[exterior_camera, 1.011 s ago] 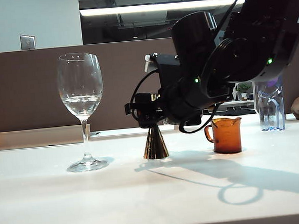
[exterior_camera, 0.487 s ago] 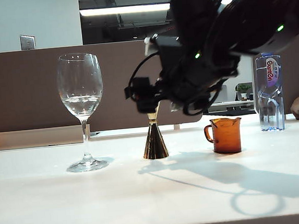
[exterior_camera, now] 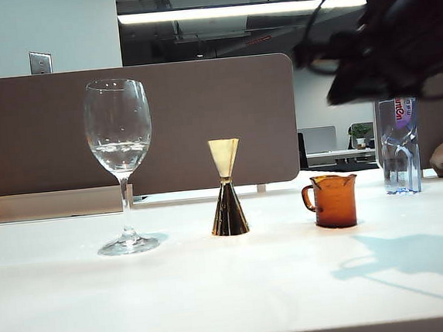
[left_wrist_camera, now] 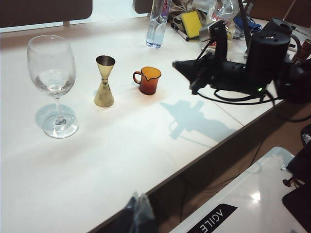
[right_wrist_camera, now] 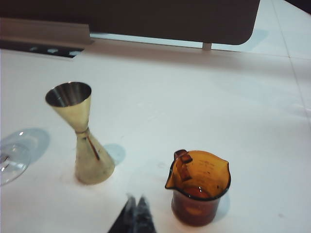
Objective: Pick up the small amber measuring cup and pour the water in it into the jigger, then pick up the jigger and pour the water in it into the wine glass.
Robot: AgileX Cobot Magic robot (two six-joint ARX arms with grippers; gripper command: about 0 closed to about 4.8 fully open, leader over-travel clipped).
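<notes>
The measuring cup (right_wrist_camera: 199, 187) is a small amber-brown glass cup, see-through, with a side handle and a pinched pouring lip. It stands upright on the white table (exterior_camera: 217, 291), and through its wall I see only a darker patch at the bottom; whether any water is left in it I cannot tell.

The jigger (exterior_camera: 226, 187) is a shiny gold hourglass with a narrow waist, a small pale cone on top and a larger, darker, mirror-like cone below. It stands upright, mouth up, between the wine glass (exterior_camera: 121, 164) and the cup, apart from both. From my right wrist I look into its upper cone, a dull grey inside, and cannot make out liquid there.

The wine glass, the tallest vessel, is clear with a round bowl, thin stem and round foot. It stands on the left of the exterior view and holds a shallow pool of water low in its bowl.

A clear plastic bottle (exterior_camera: 399, 146) stands further back on the right, behind the cup.

My right gripper (right_wrist_camera: 134, 213) is up in the air, above and to the right of the cup, touching nothing. Its two fingertips sit pressed together with no gap, and nothing is between them.

My left gripper (left_wrist_camera: 137, 211) hangs off the near edge of the table, well apart from all three vessels. Its dark fingertips look drawn together and carry nothing.
</notes>
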